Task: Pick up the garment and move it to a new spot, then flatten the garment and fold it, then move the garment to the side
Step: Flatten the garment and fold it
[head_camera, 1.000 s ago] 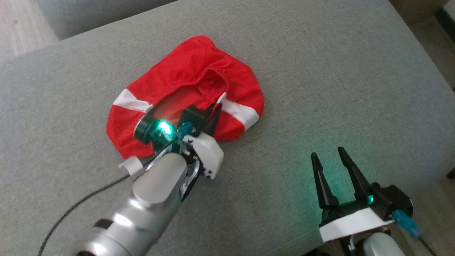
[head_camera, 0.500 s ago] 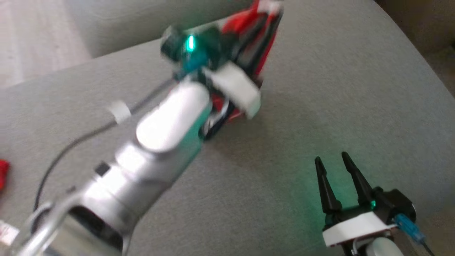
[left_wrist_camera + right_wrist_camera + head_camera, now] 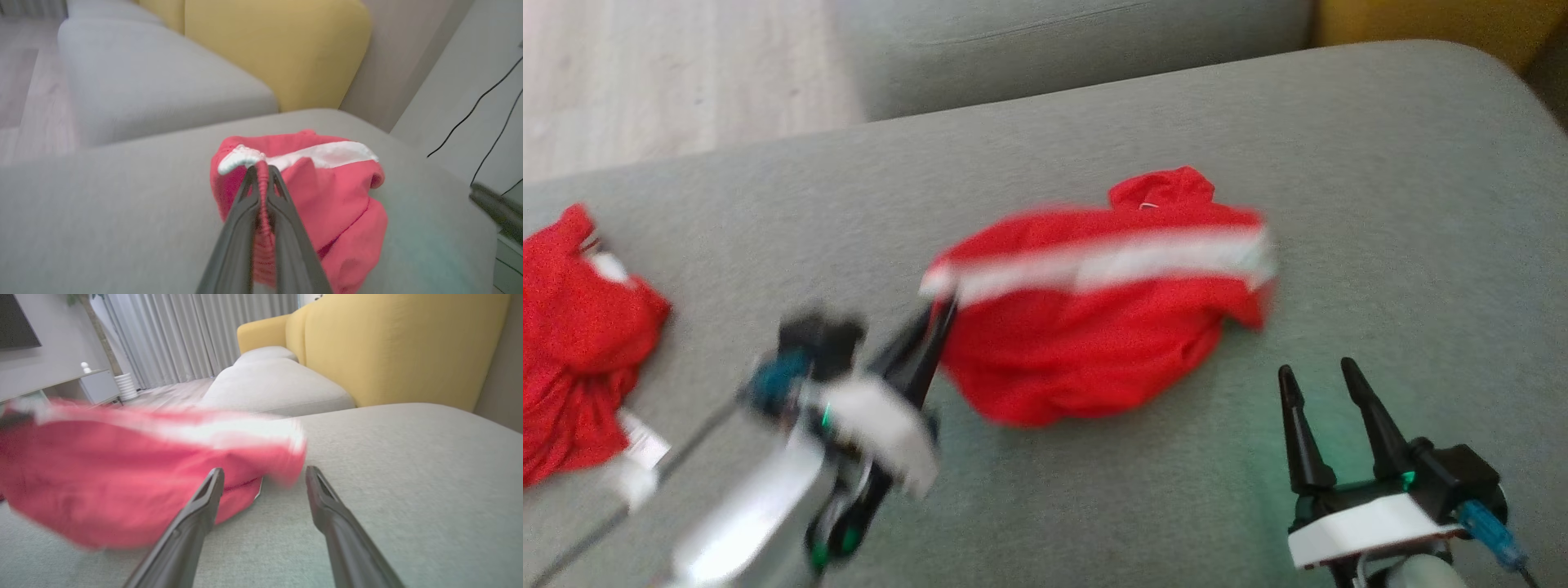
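Gripping a thin pinch of hem, the left gripper (image 3: 261,169) holds the garment (image 3: 1094,351), which lies in the middle of the cushion (image 3: 1380,180). A quick pull could slip that pinch free or bunch the cloth. The right gripper (image 3: 1316,369) hangs open at near right, clear of it.
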